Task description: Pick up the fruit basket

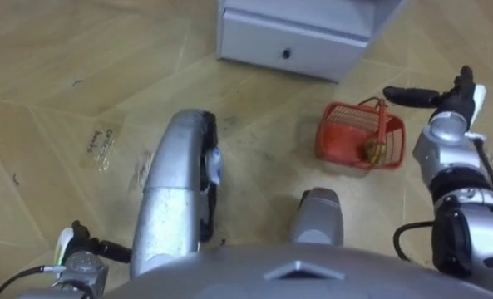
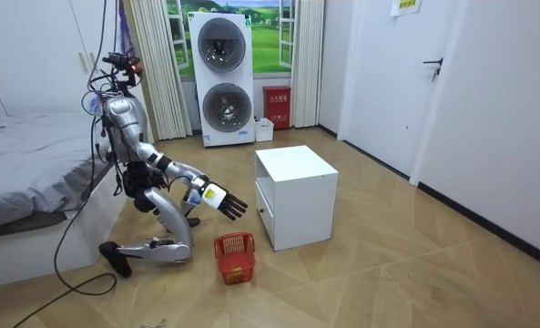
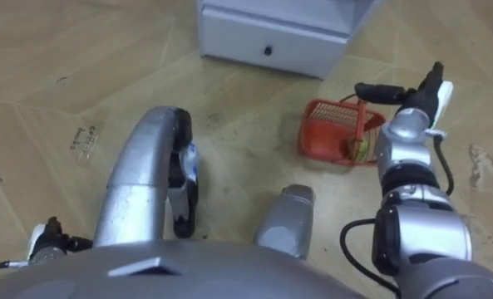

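A robot kneels on a wooden floor (image 1: 46,83) beside a bed (image 2: 24,155), facing a low white cabinet (image 1: 292,41) with one drawer. A red fruit basket (image 1: 358,133) stands upright on the floor just in front of the cabinet, with a small yellowish fruit (image 1: 372,150) inside (its handle is raised). The right hand (image 1: 446,100) hovers above the basket, fingers straight and spread, holding nothing and clear of the handle. The left hand (image 1: 96,246) hangs low at the robot's left side; it is open.
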Available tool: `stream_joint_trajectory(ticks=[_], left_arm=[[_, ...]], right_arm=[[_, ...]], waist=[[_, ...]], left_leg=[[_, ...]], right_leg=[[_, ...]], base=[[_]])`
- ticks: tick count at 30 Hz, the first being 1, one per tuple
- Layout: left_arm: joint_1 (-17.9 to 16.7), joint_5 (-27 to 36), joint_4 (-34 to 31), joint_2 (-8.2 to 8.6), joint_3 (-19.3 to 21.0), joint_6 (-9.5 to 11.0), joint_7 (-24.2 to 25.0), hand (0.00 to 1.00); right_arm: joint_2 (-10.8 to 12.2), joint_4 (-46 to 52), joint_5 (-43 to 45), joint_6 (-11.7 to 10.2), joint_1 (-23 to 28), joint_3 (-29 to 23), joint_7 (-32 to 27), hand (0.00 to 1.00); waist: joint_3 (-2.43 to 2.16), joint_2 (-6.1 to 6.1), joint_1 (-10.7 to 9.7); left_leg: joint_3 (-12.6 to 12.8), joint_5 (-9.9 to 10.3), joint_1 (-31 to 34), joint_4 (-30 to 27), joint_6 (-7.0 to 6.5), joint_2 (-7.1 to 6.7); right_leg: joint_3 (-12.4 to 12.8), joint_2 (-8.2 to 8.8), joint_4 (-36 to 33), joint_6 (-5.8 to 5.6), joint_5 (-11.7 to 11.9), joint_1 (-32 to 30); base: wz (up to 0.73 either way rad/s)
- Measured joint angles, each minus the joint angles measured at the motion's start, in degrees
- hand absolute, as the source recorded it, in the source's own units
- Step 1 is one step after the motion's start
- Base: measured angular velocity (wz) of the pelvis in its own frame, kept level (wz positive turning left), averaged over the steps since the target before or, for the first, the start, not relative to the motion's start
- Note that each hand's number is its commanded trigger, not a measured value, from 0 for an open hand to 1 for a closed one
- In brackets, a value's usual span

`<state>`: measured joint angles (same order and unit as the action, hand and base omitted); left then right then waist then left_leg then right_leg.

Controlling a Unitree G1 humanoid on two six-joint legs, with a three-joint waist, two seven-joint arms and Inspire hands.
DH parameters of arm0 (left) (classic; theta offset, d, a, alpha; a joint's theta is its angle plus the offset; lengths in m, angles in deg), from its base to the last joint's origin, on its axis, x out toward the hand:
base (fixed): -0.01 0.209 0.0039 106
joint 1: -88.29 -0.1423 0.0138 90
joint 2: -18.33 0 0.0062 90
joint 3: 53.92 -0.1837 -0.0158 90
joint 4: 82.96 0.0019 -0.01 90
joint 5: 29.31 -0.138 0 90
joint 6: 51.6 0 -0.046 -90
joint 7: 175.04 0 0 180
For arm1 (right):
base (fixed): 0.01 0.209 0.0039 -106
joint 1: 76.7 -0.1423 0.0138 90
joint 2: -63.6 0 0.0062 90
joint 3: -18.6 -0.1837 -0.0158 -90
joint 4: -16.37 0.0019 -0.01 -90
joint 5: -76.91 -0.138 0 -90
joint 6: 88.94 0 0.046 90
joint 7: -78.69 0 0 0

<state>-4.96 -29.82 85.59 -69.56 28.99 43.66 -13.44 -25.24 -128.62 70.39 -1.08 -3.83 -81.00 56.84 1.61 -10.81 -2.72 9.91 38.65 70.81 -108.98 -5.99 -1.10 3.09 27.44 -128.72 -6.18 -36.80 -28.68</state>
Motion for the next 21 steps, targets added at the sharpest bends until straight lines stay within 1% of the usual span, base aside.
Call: stream_joint_trajectory(ticks=[1, 2, 3, 4, 5, 6, 7, 8, 9, 10, 11, 12, 13, 14, 16, 17, 19, 21], left_arm=[[-0.7, -0.2, 0.0, 0.08, -0.7, 0.1, 0.3, 0.00], [-0.8, -0.2, 0.1, 0.06, -1.4, 0.1, 0.7, 0.00], [-0.8, -0.2, 0.1, 0.04, -1.9, 0.1, 0.8, 0.00], [-0.9, -0.1, 0.2, -0.12, -2.7, 0.1, 1.4, 0.00], [-1.1, -0.1, 0.2, -0.30, -3.3, 0.1, 1.7, 0.00], [-1.3, -0.1, 0.1, -0.38, -3.4, 0.1, 1.8, 0.00], [-1.6, 0.0, 0.1, -0.56, -3.4, 0.1, 2.4, 0.00], [-1.5, 0.0, 0.2, 0.03, -3.5, -0.1, 3.2, 0.00], [-1.6, 0.0, 0.1, 0.63, -3.7, -0.1, 3.7, 0.00], [-1.9, 0.0, 0.2, 0.92, -4.3, 0.1, 4.8, 0.00], [-1.6, 0.0, 0.2, 0.90, -4.8, 0.2, 6.0, 0.00], [-1.3, -0.1, 0.2, 0.90, -4.8, 0.4, 6.4, 0.00], [-0.7, -0.1, 0.2, 0.78, -4.9, 0.8, 7.2, 0.00], [-0.3, -0.1, 0.2, 0.44, -4.9, 1.0, 7.8, 0.00], [-0.3, -0.1, 0.2, 0.37, -5.6, 1.0, 7.9, 0.00], [-0.6, -0.2, 0.0, 0.44, -6.3, 1.1, 7.9, 0.00], [-1.1, -0.1, -0.4, 0.44, -6.9, 0.9, 7.9, 0.00], [-2.0, 0.0, -0.4, 0.44, -7.7, 0.6, 7.8, 0.00]], right_arm=[[-0.4, -0.2, 0.0, 0.0, 0.0, 0.3, 0.0, 0.00], [-1.0, -0.2, -0.1, 0.0, 0.0, 1.1, 0.0, 0.00], [-1.4, -0.2, -0.2, 0.0, 0.0, 1.7, 0.0, 0.00], [-1.9, -0.2, -0.6, 0.0, 0.0, 2.3, 0.0, 0.00], [-2.4, -0.3, -1.2, 0.0, 0.0, 3.0, 0.0, 0.00], [-2.6, -0.3, -1.6, 0.0, 0.0, 3.4, 0.0, 0.00], [-3.0, -0.3, -2.0, 0.0, 0.0, 4.2, 0.0, 0.00], [-3.9, -0.4, -2.0, 0.0, -0.5, 5.1, 0.3, 0.00], [-4.2, -0.6, -2.0, 0.1, -1.1, 5.5, 0.6, 0.00], [-4.1, -0.7, -2.2, 0.2, -1.4, 6.6, 1.2, 0.00], [-4.2, -0.7, -2.3, 0.2, -1.3, 6.8, 1.7, 0.00], [-4.3, -0.7, -2.3, 0.2, -1.3, 6.8, 1.8, 0.00], [-4.7, -1.1, -2.0, 0.2, -1.5, 7.3, 2.1, 0.00], [-4.7, -1.8, -1.8, 0.2, -1.7, 8.4, 2.7, 0.00], [-4.7, -2.1, -1.8, 0.2, -1.8, 9.0, 3.8, 0.00], [-4.7, -1.8, -1.8, 0.3, -1.8, 9.0, 4.1, 0.00], [-4.7, -1.2, -1.9, 0.3, -1.8, 9.4, 4.4, 0.00], [-4.7, -1.1, -1.9, 0.5, -1.8, 10.4, 4.5, 0.00]], waist=[[0.08, 0.10, 0.0], [0.45, 0.46, -0.1], [0.68, 0.71, -0.1], [0.81, 0.79, -0.2], [0.84, 0.72, -0.2], [0.87, 0.59, -0.2], [0.91, 0.19, -0.1], [1.41, 0.99, 0.1], [1.95, 1.42, 0.4], [1.87, 1.67, 0.4], [1.84, 1.72, -0.2], [1.80, 1.79, -0.3], [1.60, 2.16, -0.2], [1.63, 1.85, 0.5], [1.55, 1.97, 1.2], [1.40, 2.34, 1.4], [1.33, 2.80, 1.6], [0.93, 3.65, 2.0]], left_leg=[[-0.2, -0.2, 0.0, -0.2, 0.57, 0.36], [-0.7, -0.5, 0.0, -0.2, 1.65, 0.35], [-0.9, -0.5, 0.0, -0.2, 2.06, 0.35], [-0.8, -0.7, 0.1, -0.2, 2.71, 0.24], [-0.8, -0.9, 0.4, -0.6, 3.36, 0.17], [-0.8, -1.0, 0.7, -1.0, 3.50, 0.12], [-0.9, -1.4, 1.5, -2.1, 4.29, -0.34], [-2.4, -1.9, 2.8, -3.9, 5.20, -0.62], [-3.5, -2.4, 3.5, -4.5, 5.92, -0.80], [-3.6, -3.4, 4.5, -4.4, 6.68, -1.67], [-3.4, -3.4, 4.9, -3.5, 6.61, -2.17], [-3.5, -3.4, 4.9, -3.1, 6.67, -2.32], [-3.7, -3.3, 5.0, -2.6, 6.93, -2.30], [-3.9, -3.2, 5.0, -2.4, 7.17, -2.35], [-4.2, -2.9, 5.0, -2.3, 7.60, -2.40], [-4.2, -2.3, 5.0, -2.0, 8.67, -2.38], [-4.1, -2.2, 5.3, -1.8, 8.82, -2.17], [-4.0, -2.2, 5.3, -1.7, 8.82, -1.64]], right_leg=[[0.3, -0.46, -0.6, 0.50, -0.3, 0.0], [0.8, -0.99, -1.2, 0.77, -0.5, -0.3], [0.9, -1.17, -1.5, 0.76, -0.7, -0.3], [1.6, -1.48, -2.3, 1.14, -1.4, -0.4], [2.5, -1.96, -3.2, 1.48, -2.2, -0.4], [3.0, -2.19, -3.8, 1.57, -2.7, -0.4], [3.8, -2.59, -5.4, 1.82, -3.5, -0.3], [4.1, -3.51, -7.1, 2.18, -3.7, -0.4], [4.3, -4.57, -7.4, 2.16, -3.7, -0.7], [4.7, -4.91, -7.6, 2.17, -3.8, -1.3], [4.4, -4.68, -7.7, 2.15, -3.8, -1.6], [4.3, -4.52, -7.7, 2.05, -3.8, -1.9], [4.5, -4.41, -7.9, 1.59, -4.0, -2.7], [4.8, -4.51, -8.2, 1.50, -4.1, -3.4], [4.5, -4.64, -8.4, 1.50, -4.1, -3.4], [4.4, -4.58, -8.6, 1.50, -4.1, -3.6], [4.6, -4.57, -9.0, 1.50, -4.1, -4.2], [4.6, -4.78, -9.1, 1.50, -4.1, -4.4]], base=[[-0.09], [-0.09], [-0.09], [-0.06], [-0.05], [-0.05], [-0.14], [-0.24], [-0.32], [-0.05], [0.13], [0.29], [0.09], [0.00], [0.00], [0.07], [0.03], [-0.04]])
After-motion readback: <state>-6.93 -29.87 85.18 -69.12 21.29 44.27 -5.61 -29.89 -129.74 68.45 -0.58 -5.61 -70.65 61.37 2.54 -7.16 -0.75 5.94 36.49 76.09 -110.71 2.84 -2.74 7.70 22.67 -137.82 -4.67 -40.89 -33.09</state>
